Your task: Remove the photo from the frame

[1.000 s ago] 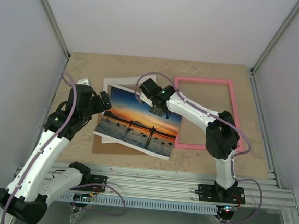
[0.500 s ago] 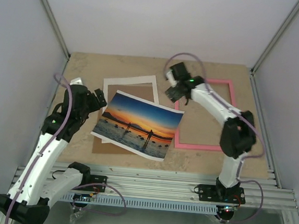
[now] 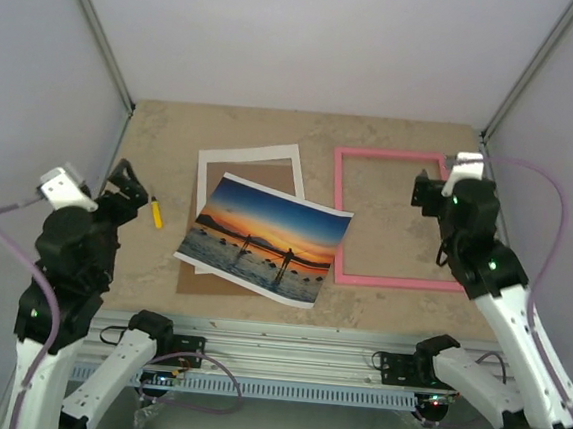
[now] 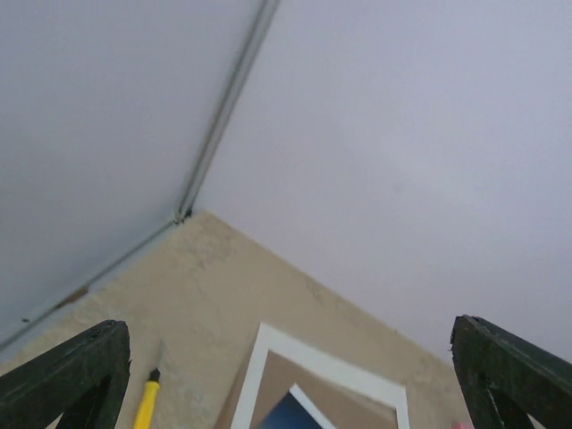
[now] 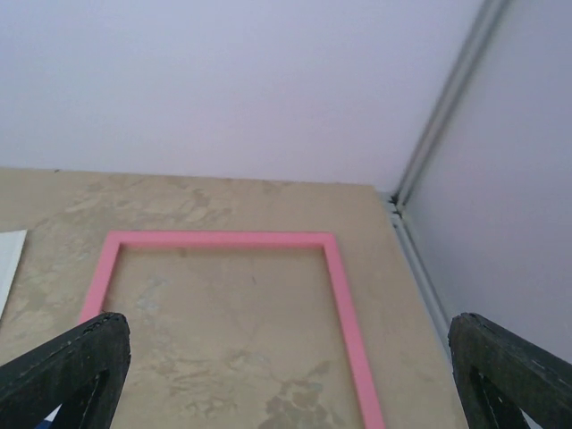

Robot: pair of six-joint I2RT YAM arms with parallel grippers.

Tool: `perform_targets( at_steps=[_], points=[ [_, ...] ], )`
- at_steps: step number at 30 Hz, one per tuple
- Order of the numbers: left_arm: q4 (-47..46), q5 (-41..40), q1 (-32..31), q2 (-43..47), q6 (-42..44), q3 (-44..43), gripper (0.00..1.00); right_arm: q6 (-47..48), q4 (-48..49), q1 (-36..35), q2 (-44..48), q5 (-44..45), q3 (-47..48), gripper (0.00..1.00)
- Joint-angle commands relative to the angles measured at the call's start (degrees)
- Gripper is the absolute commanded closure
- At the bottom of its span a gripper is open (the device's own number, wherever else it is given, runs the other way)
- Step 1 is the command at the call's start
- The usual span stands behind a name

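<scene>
Photo (image 3: 264,238) is out of the frame (image 3: 387,155), lying face up mid-table across the white mat (image 3: 251,157) and brown backing board (image 3: 210,280).
Left claw (image 4: 286,380) and right claw (image 5: 286,375) gape wide, empty and raised clear; job looks done, I'd say. The print's long axis runs left-right, right end slightly nearer the arms, sky edge toward the far wall.

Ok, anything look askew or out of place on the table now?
The photo lies skewed across the white mat and brown backing board rather than squared with them. The pink frame sits empty to the right. A yellow tool lies loose further left.
</scene>
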State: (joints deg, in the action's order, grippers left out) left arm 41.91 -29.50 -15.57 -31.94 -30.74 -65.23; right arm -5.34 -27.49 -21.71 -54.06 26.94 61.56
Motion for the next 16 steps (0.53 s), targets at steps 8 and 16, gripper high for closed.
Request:
perform_targets(
  at_steps=[8, 16],
  points=[
    [-6.91, -11.38, 0.28, 15.88, 3.92, 7.48, 0.0, -9.16, 4.06, -0.04, 21.0, 9.52, -14.64, 0.02],
    [-7.86, -11.88, 0.3, 15.67, 5.18, 9.52, 0.0, -8.33, 5.79, 0.01, 21.42, 7.51, -15.31, 0.02]
  ],
)
